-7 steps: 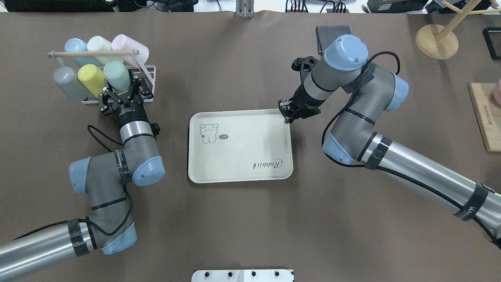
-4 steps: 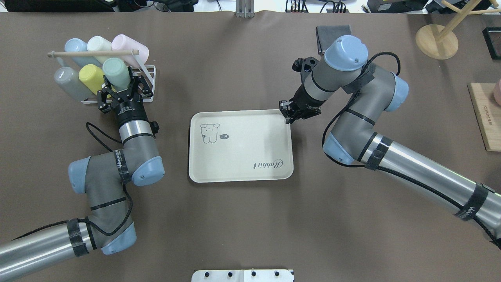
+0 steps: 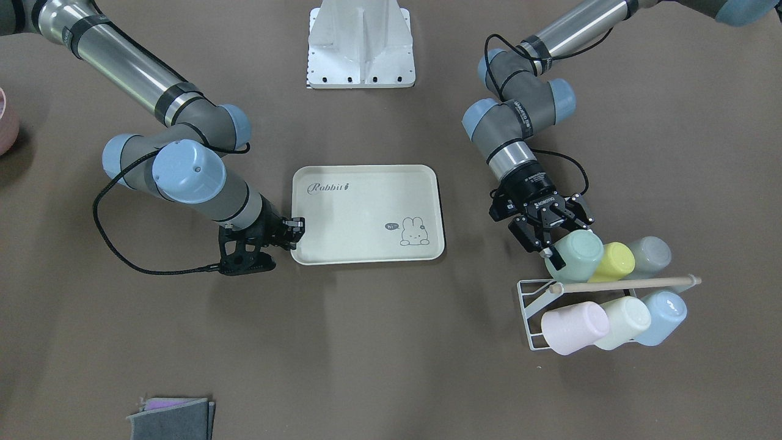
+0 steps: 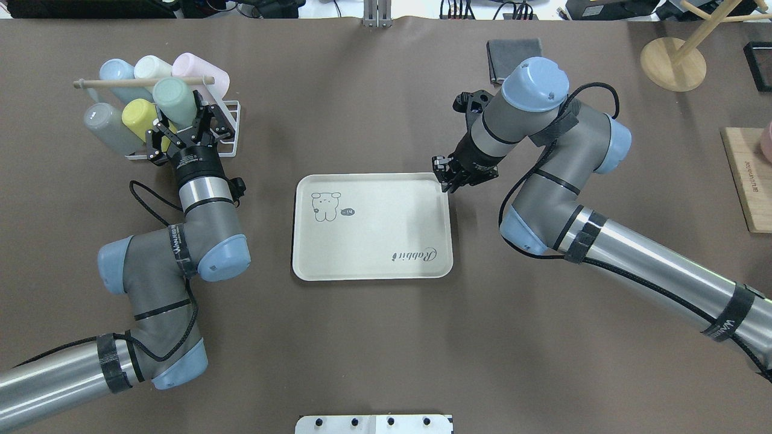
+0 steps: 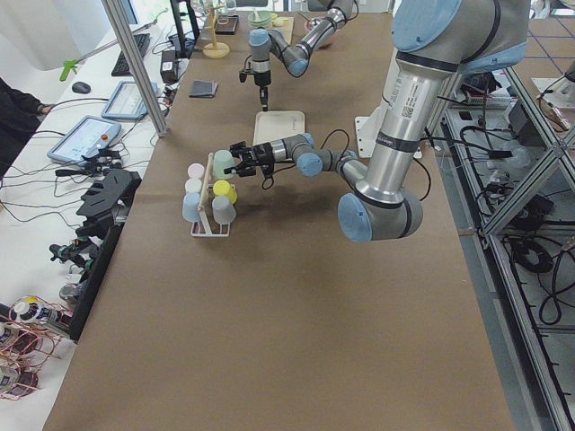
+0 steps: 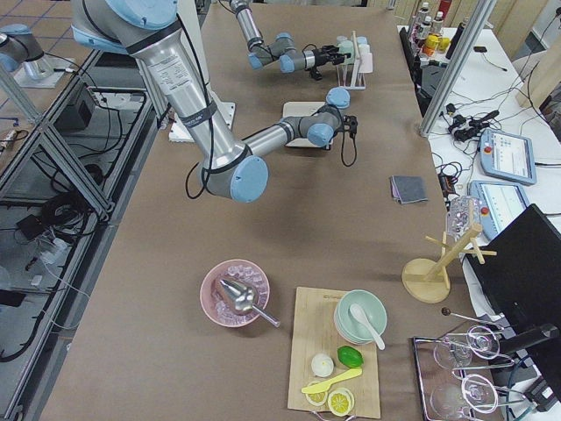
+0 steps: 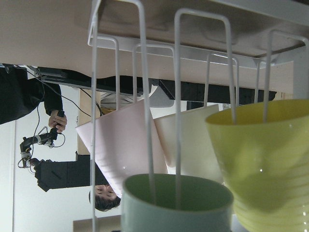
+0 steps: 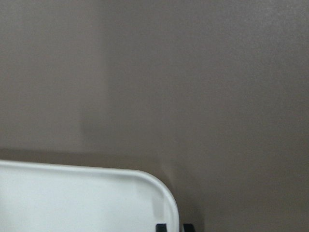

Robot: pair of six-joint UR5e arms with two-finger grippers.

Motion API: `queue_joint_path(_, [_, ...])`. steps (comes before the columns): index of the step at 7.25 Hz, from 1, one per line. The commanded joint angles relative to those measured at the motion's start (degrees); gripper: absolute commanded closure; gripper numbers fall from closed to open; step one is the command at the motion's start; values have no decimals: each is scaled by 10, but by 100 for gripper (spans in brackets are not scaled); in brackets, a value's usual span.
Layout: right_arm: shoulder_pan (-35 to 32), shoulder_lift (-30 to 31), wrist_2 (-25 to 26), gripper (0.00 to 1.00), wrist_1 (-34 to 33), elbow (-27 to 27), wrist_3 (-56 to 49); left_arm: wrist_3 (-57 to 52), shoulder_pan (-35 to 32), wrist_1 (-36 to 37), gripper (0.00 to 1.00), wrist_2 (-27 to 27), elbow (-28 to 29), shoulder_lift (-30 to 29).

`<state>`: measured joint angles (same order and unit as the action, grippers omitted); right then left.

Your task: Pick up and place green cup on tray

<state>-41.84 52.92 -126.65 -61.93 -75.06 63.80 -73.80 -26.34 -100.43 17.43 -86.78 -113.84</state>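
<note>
The green cup [image 4: 175,99] lies tilted on the rack [image 4: 145,82] near the table's far left corner, pinched by the left gripper [image 4: 184,122] fingers. In the last second it has slid outward along its wire. Judged: extraction under way, not complete. The tray [image 4: 374,265] has shifted slightly, its corner rim nipped by the right gripper [image 4: 445,182] fingers.

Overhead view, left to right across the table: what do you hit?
grey cup → yellow cup → green cup → tray → folded grey cloth → round wooden stand → wooden board
</note>
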Motion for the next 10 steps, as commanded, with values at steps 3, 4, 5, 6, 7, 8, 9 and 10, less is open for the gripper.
queue_joint_path(3, [-7, 6, -6, 0, -4, -4, -2, -98, -17, -49, 60, 0, -76, 16])
queue_joint_path(4, [-24, 11, -17, 0, -19, -11, -4, -160, -32, -88, 60, 0, -83, 15])
queue_joint_path(5, [-48, 15, -35, 0, -53, -29, -12, -265, -38, -151, 61, 2, -103, 14])
queue_joint_path(6, [-71, 37, -41, 0, -76, -57, -41, -307, -44, -248, 62, 7, -102, 15])
queue_joint_path(7, [-97, 72, -44, 0, -115, -97, -106, -302, -42, -306, 63, 13, -98, 16])
queue_joint_path(8, [-131, 94, -51, 0, -188, -138, -187, -298, -42, -338, 63, 69, -93, 13])
queue_joint_path(9, [-166, 109, -49, 0, -255, -168, -280, -269, -42, -353, 64, 105, -91, 2])
queue_joint_path(10, [-215, 122, -49, 0, -300, -172, -359, -192, -42, -354, 67, 155, -92, -12])
